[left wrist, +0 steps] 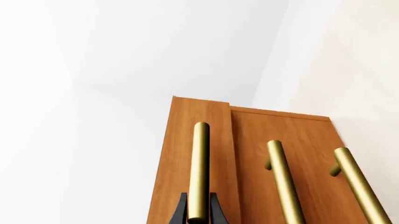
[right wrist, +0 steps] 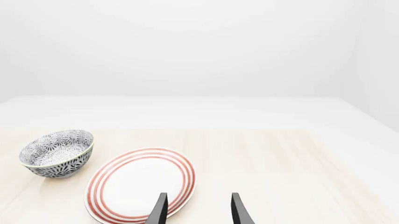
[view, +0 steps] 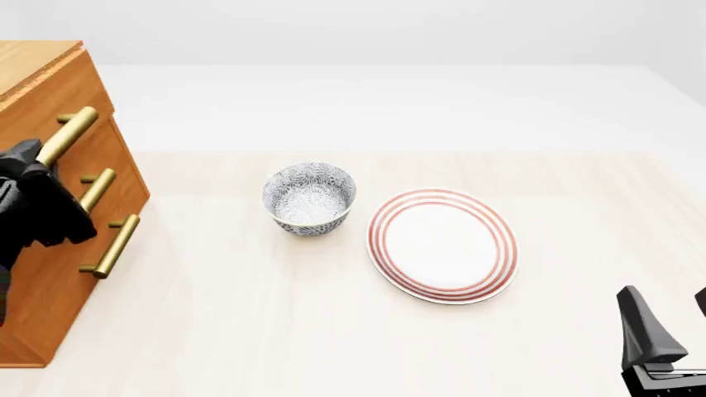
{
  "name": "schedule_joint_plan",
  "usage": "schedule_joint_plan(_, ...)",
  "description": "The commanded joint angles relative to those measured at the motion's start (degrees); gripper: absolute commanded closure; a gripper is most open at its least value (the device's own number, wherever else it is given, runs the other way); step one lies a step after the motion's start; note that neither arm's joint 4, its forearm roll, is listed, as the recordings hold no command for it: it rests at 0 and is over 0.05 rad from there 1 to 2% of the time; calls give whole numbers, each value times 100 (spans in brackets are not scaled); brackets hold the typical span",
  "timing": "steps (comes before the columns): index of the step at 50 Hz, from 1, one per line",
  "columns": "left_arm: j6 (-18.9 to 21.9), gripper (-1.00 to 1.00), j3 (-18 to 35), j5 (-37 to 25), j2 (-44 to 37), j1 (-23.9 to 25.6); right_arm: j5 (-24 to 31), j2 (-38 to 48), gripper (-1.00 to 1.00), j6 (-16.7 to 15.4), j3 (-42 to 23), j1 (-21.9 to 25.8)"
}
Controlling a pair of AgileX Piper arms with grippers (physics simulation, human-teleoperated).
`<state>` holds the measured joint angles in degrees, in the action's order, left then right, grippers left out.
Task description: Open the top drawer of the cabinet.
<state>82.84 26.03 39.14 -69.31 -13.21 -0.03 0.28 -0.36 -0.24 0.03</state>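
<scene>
Nearest, right claw [view: 665,341] parted, empty, above pale wood surface [view: 276,331]. Farther, plate [view: 442,246] beside bowl [view: 310,198]. Far left, cabinet [view: 33,78]; left claw [left wrist: 199,211] clamped on top drawer [left wrist: 193,149] handle, drawer protruding slightly. Beyond, white walls.

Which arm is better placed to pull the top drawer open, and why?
Left: the left gripper straddles the top drawer's brass handle. The right gripper hangs open near the plate, far away.

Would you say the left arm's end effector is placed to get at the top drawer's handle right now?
Probably yes: the left end effector already straddles the top drawer's handle, with nothing between them.
</scene>
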Motion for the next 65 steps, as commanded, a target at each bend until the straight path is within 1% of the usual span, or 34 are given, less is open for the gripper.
schedule_joint_plan(1, 222, 100, -311, 85, 68, 165, 0, 0, -100, 0, 0, 0)
schedule_joint_plan(11, 391, 100, -388, 88, 200, 338, 0, 1, -100, 2, 0, 1)
schedule_joint_plan(14, 386, 100, -338, -15, 264, 409, 0, 0, -100, 0, 0, 0)
schedule_joint_plan(18, 461, 100, -394, 122, 173, 500, 0, 0, -100, 1, 0, -1)
schedule_joint_plan(27, 533, 100, -343, 294, -51, 748, 0, 0, -100, 1, 0, 0)
schedule_joint_plan(41, 563, 100, -342, 428, -228, 1054, 0, 1, -100, 1, 0, 0)
schedule_joint_plan(42, 521, 100, -305, 372, -216, 1093, 0, 0, -100, 0, 0, -1)
schedule_joint_plan(47, 536, 100, -286, 482, -343, 1205, 0, 0, -100, 1, 0, -1)
schedule_joint_plan(50, 431, 100, -189, 351, -286, 1304, 0, 0, -100, -1, 0, 0)
schedule_joint_plan(52, 488, 100, -256, 514, -357, 1304, 0, 0, -100, -1, 0, 1)
schedule_joint_plan(58, 540, 100, -304, 662, -483, 1404, 0, 0, -100, 0, 0, 0)
schedule_joint_plan(61, 504, 100, -271, 561, -416, 1470, 0, 0, -100, 1, 0, -1)
schedule_joint_plan(65, 535, 100, -319, 636, -433, 1498, 0, 0, -100, 0, 0, -1)
